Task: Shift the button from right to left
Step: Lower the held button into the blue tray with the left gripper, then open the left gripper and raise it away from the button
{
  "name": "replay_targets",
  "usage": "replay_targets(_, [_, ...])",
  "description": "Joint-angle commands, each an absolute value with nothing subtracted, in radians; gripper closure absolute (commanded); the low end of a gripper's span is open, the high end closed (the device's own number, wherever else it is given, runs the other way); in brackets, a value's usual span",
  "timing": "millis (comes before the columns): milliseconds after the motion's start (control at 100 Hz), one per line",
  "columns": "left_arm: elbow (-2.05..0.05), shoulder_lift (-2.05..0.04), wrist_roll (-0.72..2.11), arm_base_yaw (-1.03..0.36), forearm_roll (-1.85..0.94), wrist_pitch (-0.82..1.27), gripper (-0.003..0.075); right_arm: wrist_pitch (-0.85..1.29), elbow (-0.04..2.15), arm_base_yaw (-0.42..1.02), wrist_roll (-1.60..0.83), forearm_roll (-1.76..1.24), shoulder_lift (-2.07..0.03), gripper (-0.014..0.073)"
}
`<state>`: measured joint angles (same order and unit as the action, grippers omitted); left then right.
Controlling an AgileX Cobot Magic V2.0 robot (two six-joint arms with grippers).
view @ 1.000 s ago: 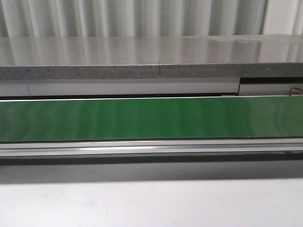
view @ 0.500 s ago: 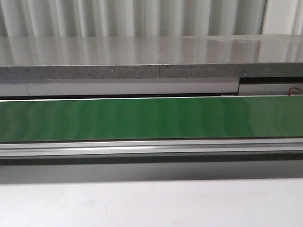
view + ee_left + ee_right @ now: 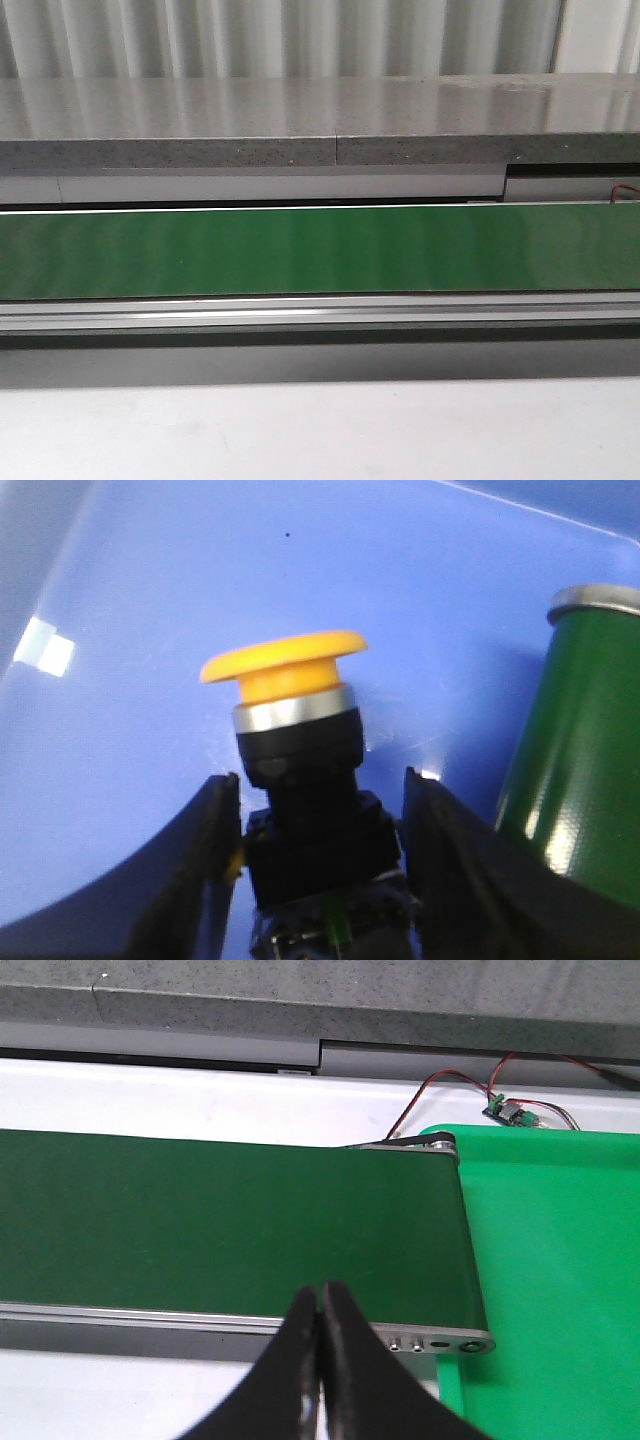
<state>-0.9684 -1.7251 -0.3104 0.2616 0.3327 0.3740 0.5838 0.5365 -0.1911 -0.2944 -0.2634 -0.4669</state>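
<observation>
Left arm moved down, orange-capped button (image 3: 300, 730) between left fingers (image 3: 195, 880)

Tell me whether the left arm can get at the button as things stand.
Probably yes. The button sits between the left end effector's spread fingers, inside a blue bin. Nothing stands between them; the green cylinder is off to one side. Contact with the pads is unclear.

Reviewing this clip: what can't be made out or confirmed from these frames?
- Front view: only the green conveyor belt shows; neither arm nor the button appears.
- Left wrist view: the button has its base cut off by the frame edge; whether the left gripper fingers touch it is unclear.
- Left wrist view: the green cylinder is cropped; identity unknown.
</observation>
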Motion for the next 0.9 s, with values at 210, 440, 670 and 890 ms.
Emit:
replay_targets(210, [-0.997, -1.692, -0.314, 0.283, 0.311, 0.324, 0.0476, 0.512, 0.56, -0.191, -0.304, -0.278, -0.469, 0.0661])
replay_targets(440, [-0.997, -1.692, -0.311, 0.283, 0.311, 0.324, 0.0372, 0.512, 0.56, -0.191, -0.304, -0.278, -0.469, 0.0661])
replay_targets(670, [-0.997, -1.692, -0.311, 0.283, 0.311, 0.324, 0.0282, 0.512, 0.56, -0.191, -0.304, -0.278, -0.469, 0.0661])
replay_targets(890, [-0.997, -1.692, -0.311, 0.283, 0.311, 0.32, 0.0249, 0.512, 0.56, -0.191, -0.304, -0.278, -0.469, 0.0661])
